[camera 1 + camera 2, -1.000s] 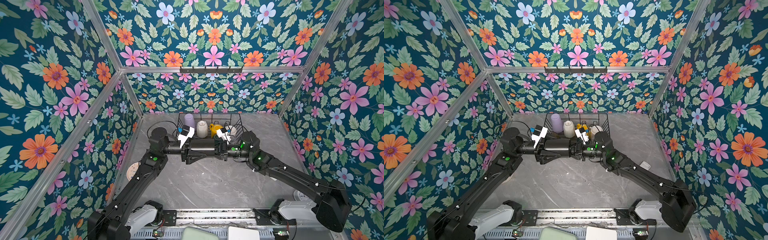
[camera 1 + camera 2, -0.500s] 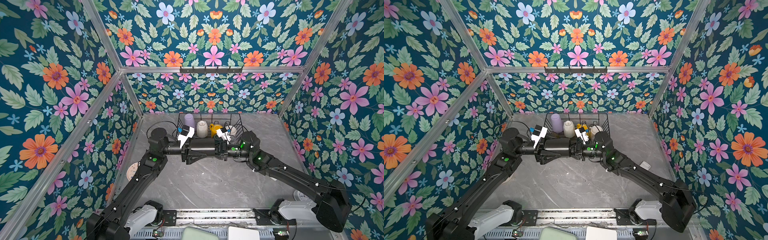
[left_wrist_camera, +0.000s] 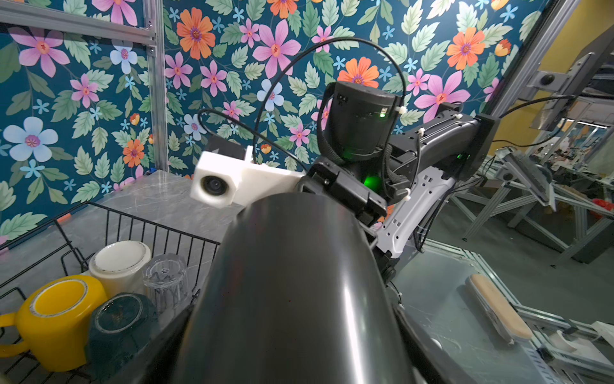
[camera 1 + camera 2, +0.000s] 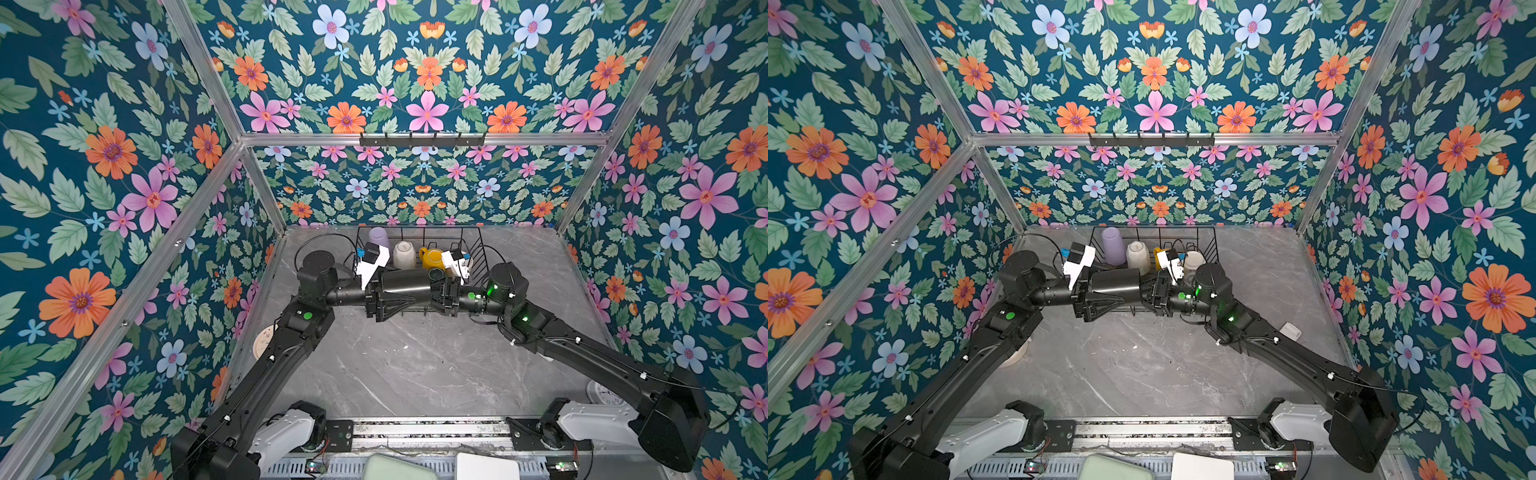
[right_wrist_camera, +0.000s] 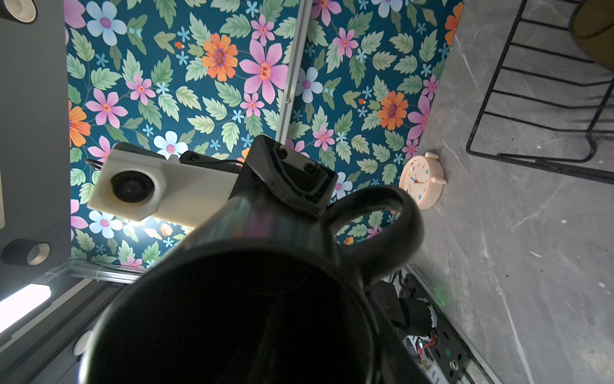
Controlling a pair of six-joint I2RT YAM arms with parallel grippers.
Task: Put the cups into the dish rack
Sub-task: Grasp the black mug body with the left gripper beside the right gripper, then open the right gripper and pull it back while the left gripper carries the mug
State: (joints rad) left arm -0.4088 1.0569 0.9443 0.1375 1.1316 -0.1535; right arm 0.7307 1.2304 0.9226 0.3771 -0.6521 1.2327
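Fingers [image 4: 395, 306] of the left gripper [image 4: 399, 293] stand wide apart and clamp the body of the black mug [image 4: 411, 280]. The mug lies on its side, raised over the front part of the dish rack [image 4: 478, 251]. Its mouth points at the right gripper [image 4: 442, 291], which sits right at the rim. Whether that gripper's jaws pinch the rim or stand off it I cannot tell. In the right wrist view the mug's dark mouth fills the foreground, with the handle out to one side.

Inside the rack the cups stand upside down. A lilac tumbler [image 4: 379, 239] is at the rear left, with a white mug [image 4: 403, 254] beside it. Next comes a yellow mug [image 4: 431, 258], with a dark-green mug [image 3: 121, 322] just in front of it. Toward the rack's right wall are a clear glass [image 3: 166, 279] and a pale mug [image 3: 119, 262].

The rack stands at the back of the grey worktop [image 4: 415, 365]. A round alarm clock [image 5: 420, 181] sits by the left wall.
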